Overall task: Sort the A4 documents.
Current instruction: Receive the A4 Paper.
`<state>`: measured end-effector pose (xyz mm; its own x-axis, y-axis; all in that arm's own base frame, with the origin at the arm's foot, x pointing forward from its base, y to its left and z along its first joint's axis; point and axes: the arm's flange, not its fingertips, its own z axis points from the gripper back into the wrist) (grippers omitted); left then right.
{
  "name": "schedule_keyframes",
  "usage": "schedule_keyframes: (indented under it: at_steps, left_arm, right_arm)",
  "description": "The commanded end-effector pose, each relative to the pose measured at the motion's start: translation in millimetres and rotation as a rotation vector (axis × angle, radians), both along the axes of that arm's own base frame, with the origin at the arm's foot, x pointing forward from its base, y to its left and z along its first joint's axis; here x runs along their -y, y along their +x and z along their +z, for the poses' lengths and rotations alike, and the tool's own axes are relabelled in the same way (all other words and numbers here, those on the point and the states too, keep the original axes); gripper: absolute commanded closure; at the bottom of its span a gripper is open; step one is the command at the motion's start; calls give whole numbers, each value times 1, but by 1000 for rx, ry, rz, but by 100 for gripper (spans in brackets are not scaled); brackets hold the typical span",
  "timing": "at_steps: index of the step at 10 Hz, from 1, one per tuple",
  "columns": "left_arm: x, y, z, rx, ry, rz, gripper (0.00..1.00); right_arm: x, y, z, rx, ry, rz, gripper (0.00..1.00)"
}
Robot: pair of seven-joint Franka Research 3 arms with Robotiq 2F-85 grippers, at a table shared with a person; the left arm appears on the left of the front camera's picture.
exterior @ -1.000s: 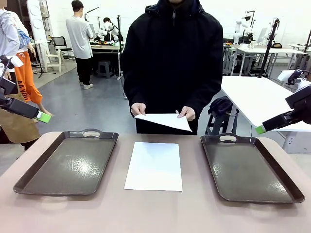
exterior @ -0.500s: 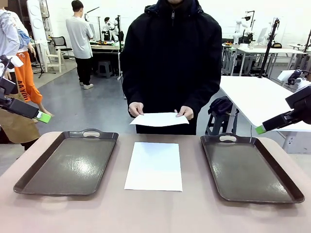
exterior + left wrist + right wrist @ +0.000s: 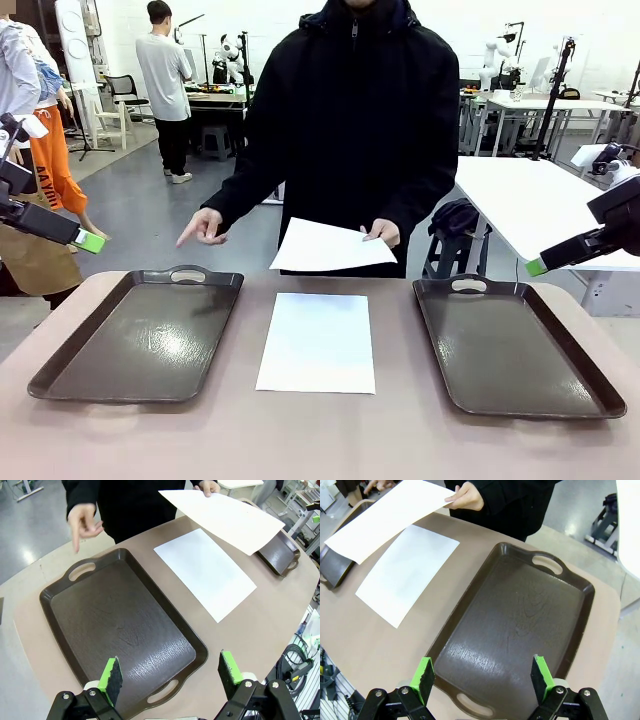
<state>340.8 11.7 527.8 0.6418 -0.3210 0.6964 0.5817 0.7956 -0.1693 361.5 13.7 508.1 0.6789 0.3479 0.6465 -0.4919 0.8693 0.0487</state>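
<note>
White paper hangs from 1 hand while the other points at the left tray.
Half a second ago the person held the raised sheet [image 3: 330,247] with 2 hands; now the pointing hand [image 3: 205,226] has let go and aims a finger down toward the left tray [image 3: 140,345], while the other hand [image 3: 383,233] keeps the sheet in the air over the far edge of the counter [image 3: 320,430]. I read this as a cue that the sheet belongs in that tray, so sorting is only starting. Count: 2 A4 documents, 1 raised and 1 flat sheet [image 3: 318,342] lying on the counter between the trays; 2 dark trays, the right tray [image 3: 510,350] bare like the left; 2 tools, left tool [image 3: 171,676] and right tool [image 3: 482,677], each with jaws spread wide and holding nothing.
</note>
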Motion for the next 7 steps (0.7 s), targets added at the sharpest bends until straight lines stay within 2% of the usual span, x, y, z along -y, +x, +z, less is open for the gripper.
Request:
schedule_keyframes:
  at_steps: [1,7]
  left_arm:
    - [0,0,0,1,-7,-5,0]
    - [0,0,0,1,-7,-5,0]
  right_arm:
    - [0,1,-1,-3,6,3,0]
    - [0,1,-1,-3,6,3,0]
